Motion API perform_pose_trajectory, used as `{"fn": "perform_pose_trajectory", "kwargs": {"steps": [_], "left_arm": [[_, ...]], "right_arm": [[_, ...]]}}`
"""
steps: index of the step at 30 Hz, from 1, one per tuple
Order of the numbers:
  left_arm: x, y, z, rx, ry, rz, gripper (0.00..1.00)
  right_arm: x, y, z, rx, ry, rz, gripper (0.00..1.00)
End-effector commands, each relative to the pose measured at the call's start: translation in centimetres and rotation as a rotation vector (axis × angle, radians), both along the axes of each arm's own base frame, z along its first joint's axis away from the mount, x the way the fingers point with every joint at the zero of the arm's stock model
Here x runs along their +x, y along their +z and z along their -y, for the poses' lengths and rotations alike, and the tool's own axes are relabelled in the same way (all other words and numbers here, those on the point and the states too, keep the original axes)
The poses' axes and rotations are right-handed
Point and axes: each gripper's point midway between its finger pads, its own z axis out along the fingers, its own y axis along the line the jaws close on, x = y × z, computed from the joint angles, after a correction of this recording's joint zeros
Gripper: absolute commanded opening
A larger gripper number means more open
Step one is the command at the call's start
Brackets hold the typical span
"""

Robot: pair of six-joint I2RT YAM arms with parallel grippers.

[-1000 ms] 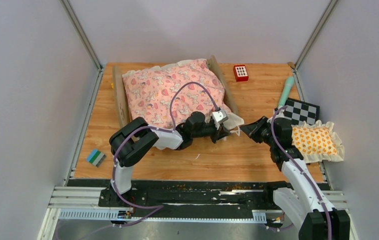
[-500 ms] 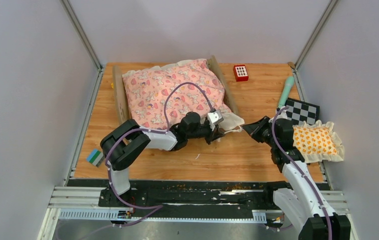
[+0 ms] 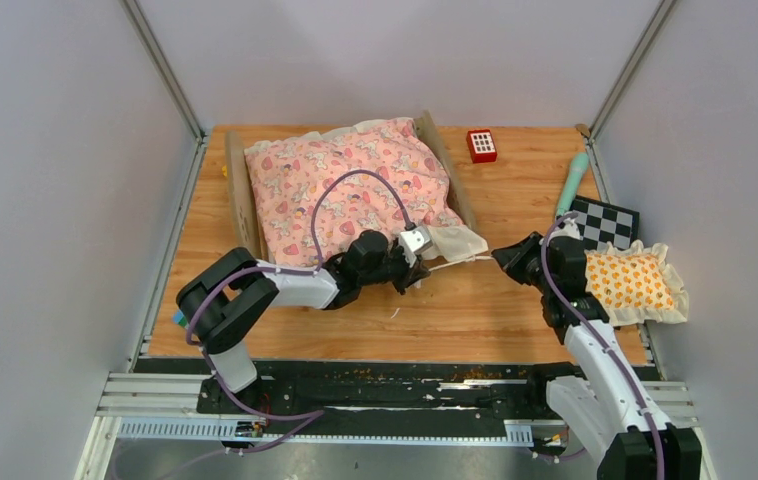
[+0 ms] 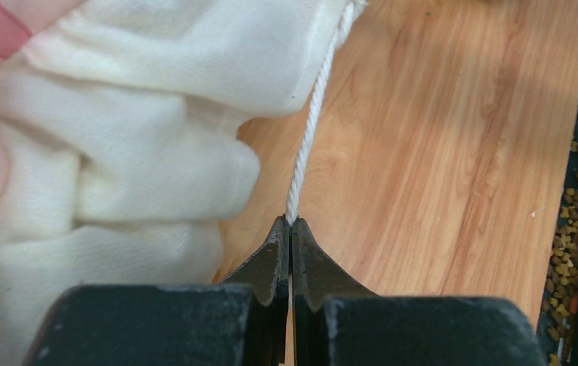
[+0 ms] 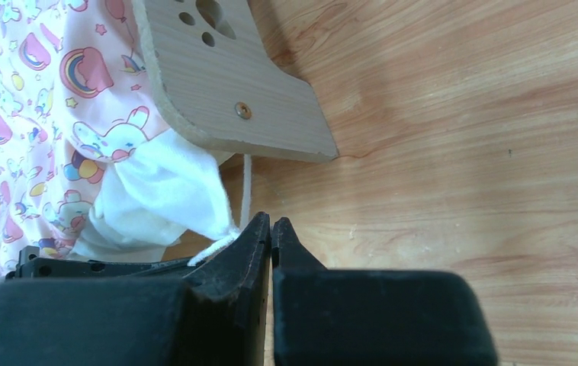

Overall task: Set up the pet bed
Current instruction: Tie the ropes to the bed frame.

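From above, the bed [image 3: 240,190] is sitting at the back of the wood-grain table [image 3: 515,190]. Its pale plank frame is rising at both sides of a puffy pink printed quilt [image 3: 355,185]. A cream ruffle [image 3: 455,240] is spilling off the quilt's near right corner. The left gripper [image 3: 413,275] is reaching in just near that corner, and the right gripper [image 3: 500,258] is facing it from the right. A thin white cord [image 3: 460,260] is stretching between them. A frilled orange pillow [image 3: 633,282] is lying at the table's right edge, well apart from the bed.

In the left wrist view, the left gripper [image 4: 290,225] is clenching its black tapered jaws on the twisted cord [image 4: 313,114]. The cord is running up into soft, folded ruffle cloth [image 4: 118,175].

In the right wrist view, the right gripper [image 5: 271,223] is pressing its jaws together, and the cord [image 5: 246,183] is coming down to their tips, apparently pinched. The rounded headboard [image 5: 217,84], smooth wood with round cutouts and a screw, is standing on the table beside the quilt [image 5: 42,114].
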Motion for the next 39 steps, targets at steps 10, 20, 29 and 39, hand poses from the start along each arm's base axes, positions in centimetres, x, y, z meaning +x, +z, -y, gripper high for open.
{"fn": "perform_pose_trajectory", "kwargs": {"steps": [10,20,29,39], "left_arm": [[2.1,-1.2,-2.0,0.047,0.139,-0.049,0.0],[1.0,-1.8,-4.3,0.069,0.193,-0.082,0.0],[0.0,-3.0,-6.4,0.07,0.26,-0.126,0.0],[-1.2,-2.4,-5.2,0.014,0.174,-0.135,0.03]], "right_arm": [[6.9,6.4,4.2,-0.076,-0.123,0.153,0.0],[9.6,10.1,6.3,-0.071,-0.126,0.213,0.0],[10.4,12.0,6.8,-0.073,-0.131,0.273,0.0],[10.3,12.9,6.9,-0.066,-0.109,0.284,0.0]]}}
